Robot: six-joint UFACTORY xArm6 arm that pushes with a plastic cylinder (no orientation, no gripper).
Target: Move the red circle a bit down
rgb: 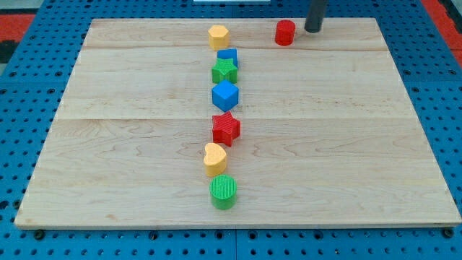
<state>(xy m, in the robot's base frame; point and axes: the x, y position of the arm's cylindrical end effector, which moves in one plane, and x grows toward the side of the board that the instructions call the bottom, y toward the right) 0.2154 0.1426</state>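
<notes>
The red circle (285, 32) stands near the view's top edge of the wooden board (361, 144), right of centre. My tip (312, 30) is just to the right of it, a small gap apart, near the board's top edge. The rod rises out of the view's top.
A line of blocks runs down the board's middle: a yellow hexagon (218, 36), a blue block (228, 55), a green star (224, 71), a blue cube (225, 95), a red star (226, 128), a yellow heart (214, 158), a green circle (223, 191).
</notes>
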